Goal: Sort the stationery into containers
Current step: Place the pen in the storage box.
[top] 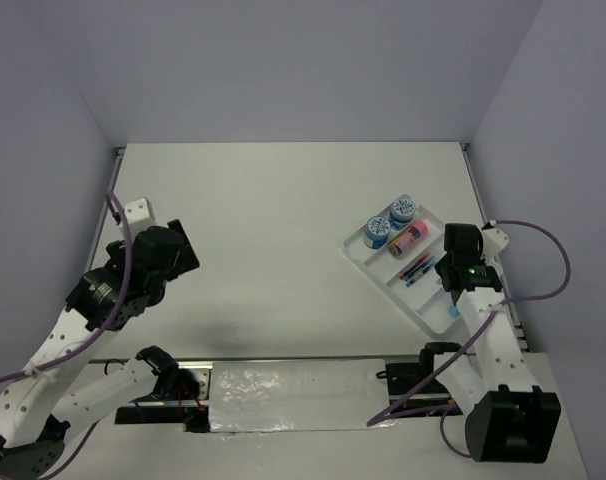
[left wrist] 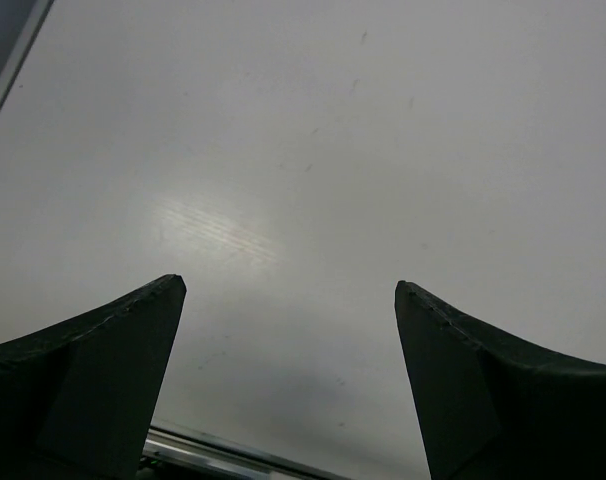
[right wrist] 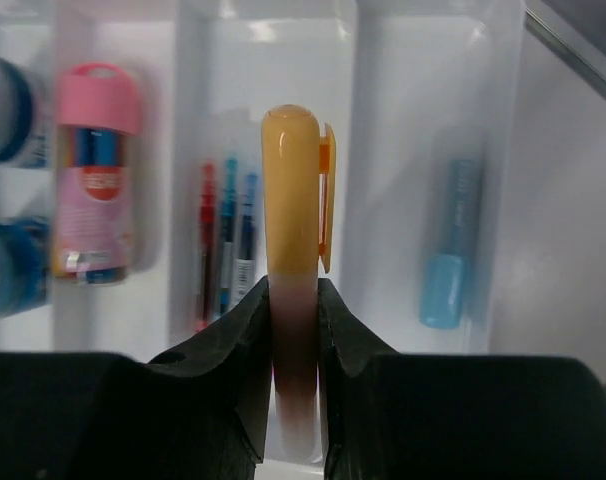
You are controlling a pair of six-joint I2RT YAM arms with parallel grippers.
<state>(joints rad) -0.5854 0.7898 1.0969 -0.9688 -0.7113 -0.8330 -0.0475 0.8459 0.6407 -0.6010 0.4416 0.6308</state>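
The white divided tray (top: 355,252) lies at the right of the table. It holds two blue-white tubs (top: 402,210) (top: 377,231), a pink-capped clear tube, thin blue and red pens (top: 417,270) and a light-blue stick (top: 453,311). My right gripper (right wrist: 295,295) is shut on a yellow-orange stick (right wrist: 293,200), held over the tray compartment between the pens (right wrist: 228,240) and the light-blue stick (right wrist: 448,250). The tube (right wrist: 96,170) lies one compartment further left. My left gripper (left wrist: 288,290) is open and empty over bare table at the far left (top: 183,250).
A metal rail with a foil-like strip (top: 293,395) runs along the near edge between the arm bases. Grey enclosure walls stand at the back and both sides. The tray sits close to the table's right edge (right wrist: 573,60).
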